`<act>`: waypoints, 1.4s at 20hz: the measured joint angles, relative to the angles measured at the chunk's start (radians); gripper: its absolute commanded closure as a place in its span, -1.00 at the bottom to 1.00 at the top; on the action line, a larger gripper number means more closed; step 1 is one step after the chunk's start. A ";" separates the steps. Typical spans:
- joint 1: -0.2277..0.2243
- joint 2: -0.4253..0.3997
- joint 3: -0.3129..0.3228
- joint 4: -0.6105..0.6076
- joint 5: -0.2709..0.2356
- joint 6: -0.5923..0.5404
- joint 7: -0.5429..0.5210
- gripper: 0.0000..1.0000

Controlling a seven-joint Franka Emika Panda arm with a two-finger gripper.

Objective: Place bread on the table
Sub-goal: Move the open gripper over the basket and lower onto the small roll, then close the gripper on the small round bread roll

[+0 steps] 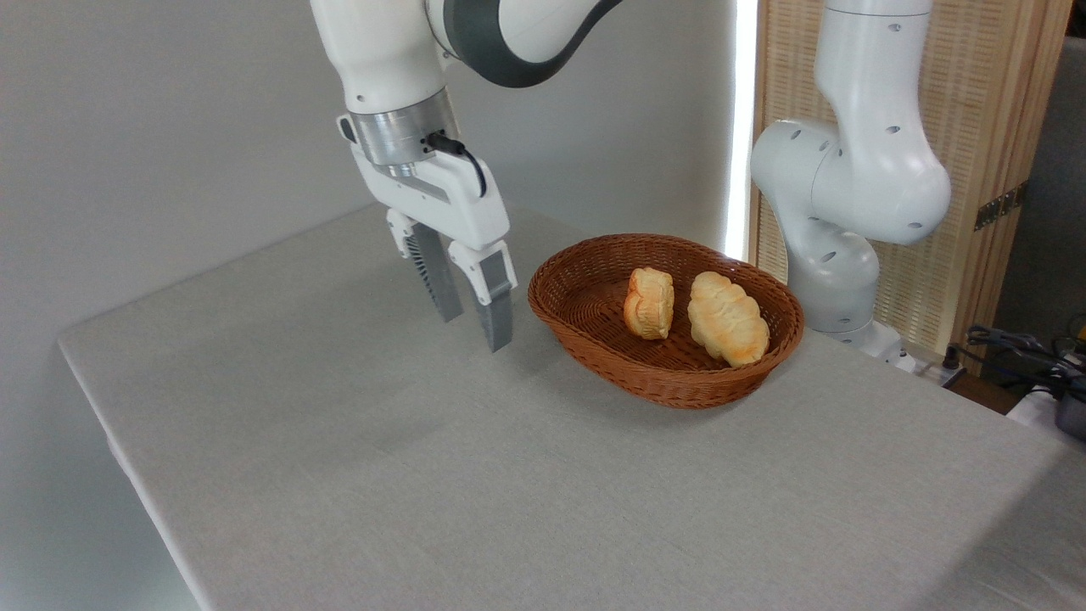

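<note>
Two pieces of bread lie in the basket [585,335], which sits toward the far right corner of the table [339,475]. The bread [649,303] the task calls for is the small stubby bun on the left side of the basket's floor, golden with a darker orange flank and a lumpy, ridged top. Just beside it to the right, apart by a narrow gap, lies a longer, paler loaf [728,318] that leans against the basket's right wall.

Judging by its size and look, the bun should be light and easy to lift. Whether it is soft or a stiff model cannot be told, so a gentle squeeze is the safe guess. Its ridged crust should give the fingers some bite and not slip. The best hold is probably across its short width, with one finger going into the gap beside the loaf and the other on the open left side, coming from above to clear the basket rim.

The gripper [477,321] hangs above the table just left of the basket, well apart from the bun. Its fingers point down, tilted slightly, parted and empty. The wrist stands nearly upright above them, with the arm reaching in from the top.
</note>
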 measured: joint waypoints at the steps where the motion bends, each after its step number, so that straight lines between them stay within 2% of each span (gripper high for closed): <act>1: -0.004 -0.016 0.000 -0.022 0.000 -0.003 0.000 -1.00; 8: -0.033 -0.170 0.002 -0.183 0.000 -0.009 0.000 -1.00; 14: -0.035 -0.264 0.003 -0.276 0.000 -0.108 0.000 -1.00; 20: -0.035 -0.276 0.004 -0.337 0.000 -0.208 0.000 -1.00; 28: -0.045 -0.255 0.002 -0.356 -0.002 -0.267 0.000 -1.00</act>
